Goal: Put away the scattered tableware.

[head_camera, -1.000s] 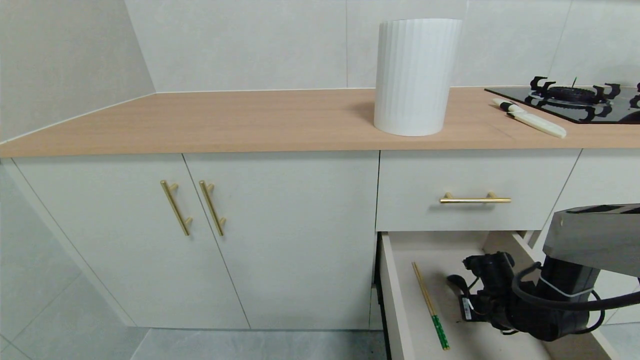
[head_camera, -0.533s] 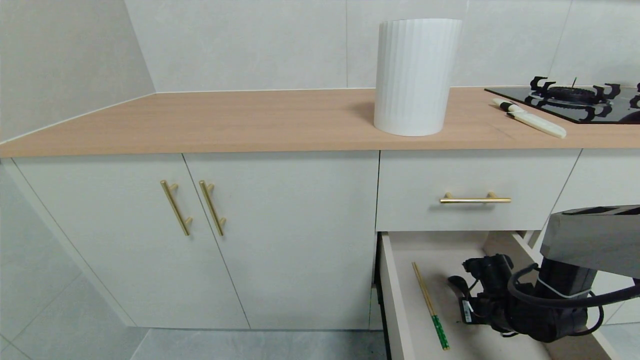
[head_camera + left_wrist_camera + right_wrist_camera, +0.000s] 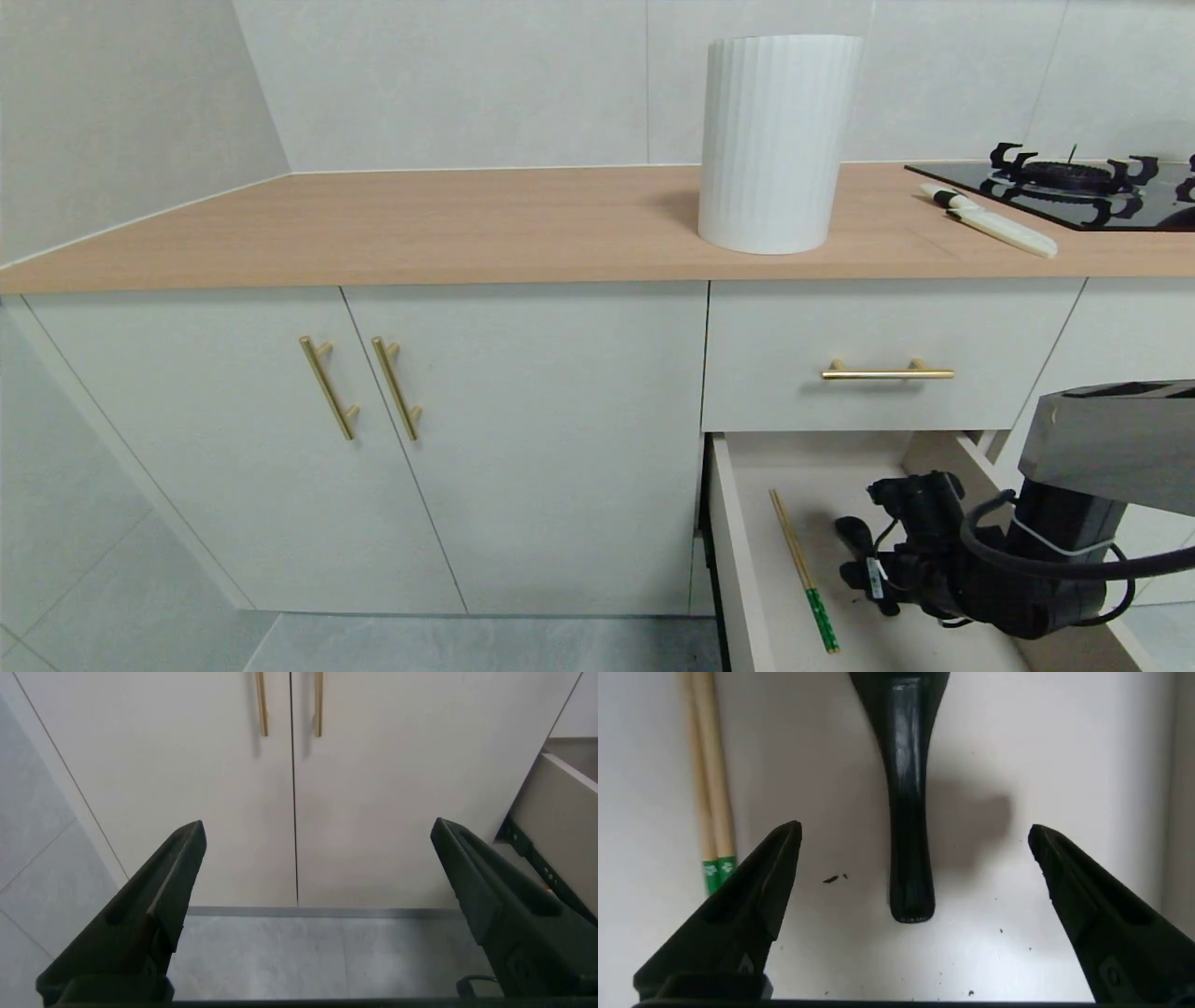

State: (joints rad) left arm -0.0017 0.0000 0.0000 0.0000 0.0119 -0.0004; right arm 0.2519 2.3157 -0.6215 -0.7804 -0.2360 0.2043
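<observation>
Your right tool (image 3: 913, 840) hangs low inside the open drawer (image 3: 738, 551), jaws spread wide and gripping nothing. The black spoon (image 3: 910, 784) lies flat on the drawer floor between them, apart from both and near the chopsticks (image 3: 705, 784). The drop looks done, so lift straight up before you swing away; that way neither finger drags the spoon's handle or knocks the drawer wall. Your left tool (image 3: 318, 840) is also spread and empty, facing the cupboard doors. A knife (image 3: 994, 224) lies on the surface (image 3: 467, 224) by the hob and is probably next.
</observation>
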